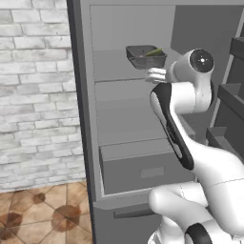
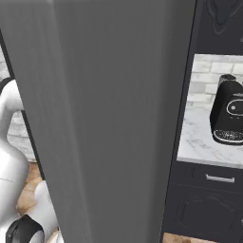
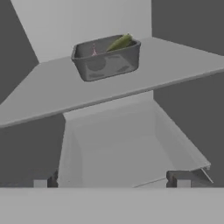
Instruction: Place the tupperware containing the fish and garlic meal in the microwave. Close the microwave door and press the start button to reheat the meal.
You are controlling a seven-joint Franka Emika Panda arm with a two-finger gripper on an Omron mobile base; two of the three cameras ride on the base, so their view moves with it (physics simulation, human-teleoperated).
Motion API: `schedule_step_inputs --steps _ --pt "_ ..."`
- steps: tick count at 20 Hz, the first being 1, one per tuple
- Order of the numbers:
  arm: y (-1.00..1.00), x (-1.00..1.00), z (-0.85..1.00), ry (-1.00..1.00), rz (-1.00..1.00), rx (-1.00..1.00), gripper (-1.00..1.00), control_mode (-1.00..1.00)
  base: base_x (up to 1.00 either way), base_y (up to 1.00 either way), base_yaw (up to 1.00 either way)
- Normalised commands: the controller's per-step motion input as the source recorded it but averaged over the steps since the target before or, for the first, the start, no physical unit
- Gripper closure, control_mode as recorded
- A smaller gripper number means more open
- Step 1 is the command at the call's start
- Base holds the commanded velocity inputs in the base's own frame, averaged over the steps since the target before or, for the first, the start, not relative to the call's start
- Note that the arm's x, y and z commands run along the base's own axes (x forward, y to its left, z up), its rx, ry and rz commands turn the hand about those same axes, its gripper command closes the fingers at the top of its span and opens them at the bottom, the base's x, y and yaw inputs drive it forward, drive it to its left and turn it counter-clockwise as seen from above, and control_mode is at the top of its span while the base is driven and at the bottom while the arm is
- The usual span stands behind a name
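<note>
The tupperware (image 3: 107, 59), a grey translucent container, stands on a grey shelf (image 3: 48, 94) inside an open tall grey cabinet. Inside it lies the fish and garlic meal (image 3: 119, 43), a green piece with a small pink bit. In the left base view the tupperware (image 1: 145, 56) rests on an upper shelf just above my white hand. My gripper (image 3: 110, 181) is open, its two dark fingertips (image 3: 41, 182) wide apart, a little short of the shelf and lower than the container, with nothing between them. The microwave and the microwave door are out of view.
Lower shelves and a closed grey drawer (image 1: 143, 167) sit beneath the tupperware's shelf. A broad grey door panel (image 2: 109, 118) blocks most of the right base view. A black coffee machine (image 2: 230, 111) stands on a marble counter. A white brick wall (image 1: 33, 95) rises at left.
</note>
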Motion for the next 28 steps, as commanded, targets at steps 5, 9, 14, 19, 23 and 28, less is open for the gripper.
schedule_step_inputs --steps 5,9,14,19,23,28 --pt "-0.1 0.27 0.38 0.0 -0.11 0.22 -1.0 -1.0 0.0 0.0 0.0" --pt "-0.34 0.42 0.0 0.0 -0.1 0.27 -1.0 -1.0 0.0 0.0 0.0" --pt "-0.23 0.39 0.0 -0.01 -0.09 0.18 -1.0 -1.0 0.0 0.0 0.0" --pt "0.0 0.41 0.0 0.0 0.0 0.01 -1.0 -1.0 0.0 0.0 0.0" --pt "0.0 0.47 0.0 0.0 0.0 0.01 -1.0 -1.0 0.0 0.0 0.0" --pt "0.0 0.48 0.0 0.0 0.0 0.03 -1.0 -1.0 0.0 0.0 0.0"
